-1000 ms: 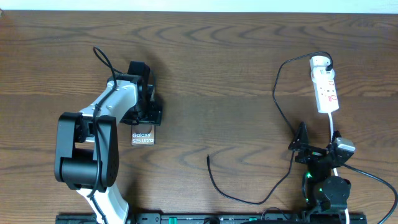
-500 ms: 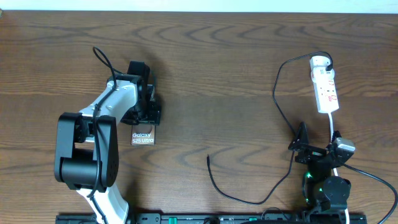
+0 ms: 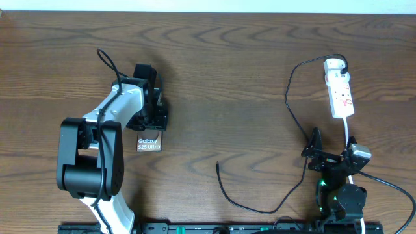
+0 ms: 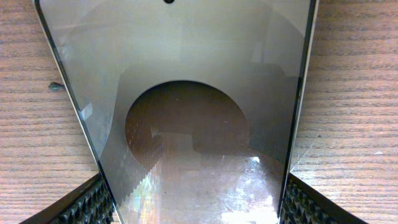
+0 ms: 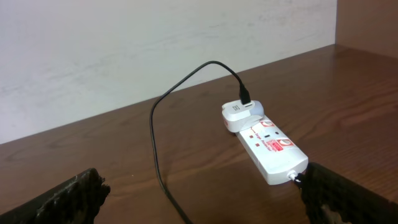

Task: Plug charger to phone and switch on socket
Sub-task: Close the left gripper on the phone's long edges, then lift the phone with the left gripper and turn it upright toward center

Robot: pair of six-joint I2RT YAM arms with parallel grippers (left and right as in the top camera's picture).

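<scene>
Straddling phone (image 4: 186, 62), left gripper (image 4: 199, 208): cannot tell if pinching; right gripper (image 5: 205, 199) spread wide.

phone (image 3: 149, 143) on table (image 3: 227, 65) left, socket (image 3: 340, 94) far right; charger (image 3: 218, 172) tip between

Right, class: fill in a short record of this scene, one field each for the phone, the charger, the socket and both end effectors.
phone: flat on the table, glossy face up
charger: one end in the white adapter on the socket; plug tip loose on the table, apart from the phone
socket: right side of table; switch position unreadable
left end effector: fingers flank the phone; grip unclear
right end effector: open, holding nothing
</scene>
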